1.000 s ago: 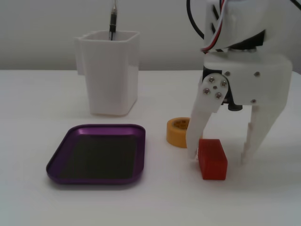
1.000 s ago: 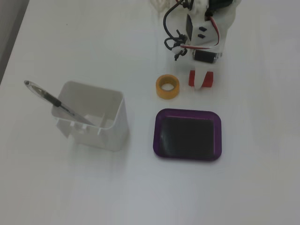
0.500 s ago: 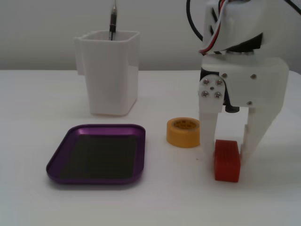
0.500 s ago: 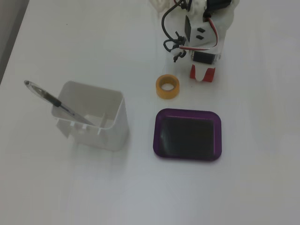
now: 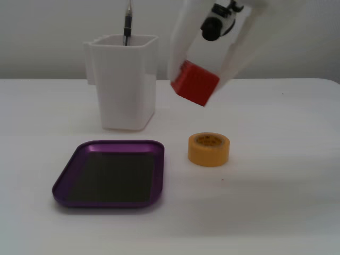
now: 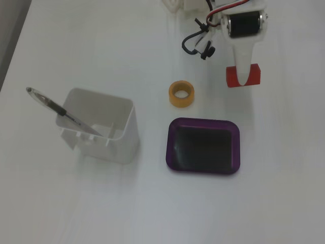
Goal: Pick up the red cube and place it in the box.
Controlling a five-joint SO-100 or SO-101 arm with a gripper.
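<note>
End effector (image 5: 204, 79): I had it clamped on the red cube (image 5: 194, 83).
Cube: lifted off the bench, off to one side of the yellow tape roll (image 5: 209, 149).
Left: carry to the box (image 5: 109, 199), release.

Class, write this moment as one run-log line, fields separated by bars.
phase: carry | pincer: shut on red cube, lifted off table | box: empty | yellow tape roll: on table

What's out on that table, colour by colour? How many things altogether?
Red: 1, cube, held up in the gripper
Yellow: 1, tape roll
Purple: 1, tray
White: 1, tub
Dark: 1, pen in the tub
Total: 5
</note>
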